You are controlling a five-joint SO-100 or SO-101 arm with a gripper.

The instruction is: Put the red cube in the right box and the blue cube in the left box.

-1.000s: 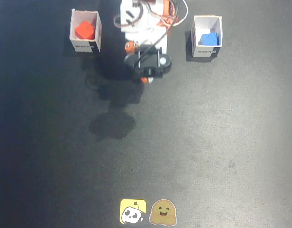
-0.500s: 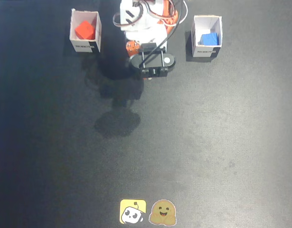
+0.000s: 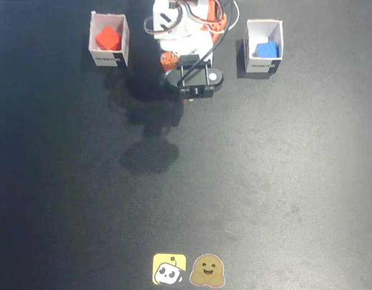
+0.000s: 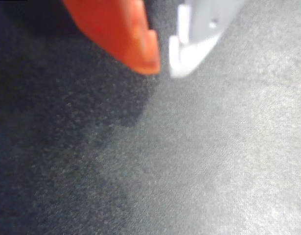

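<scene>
Resting inside the white box (image 3: 109, 41) at upper left of the fixed view: red cube (image 3: 107, 38), tilted slightly. Sitting inside the white box (image 3: 264, 47) at upper right: blue cube (image 3: 267, 49). Both boxes open-topped, upright, well apart, on dark speckled worktop (image 3: 264, 181). Between the boxes: arm base with white and orange parts, arm folded close over it. Jaws (image 4: 162, 68) in wrist view: orange finger (image 4: 121, 32) and white finger (image 4: 199, 34) nearly touching at the tips, narrow gap, nothing held, above bare worktop. Near bottom edge of fixed view: two stickers (image 3: 189, 269), side by side.
</scene>
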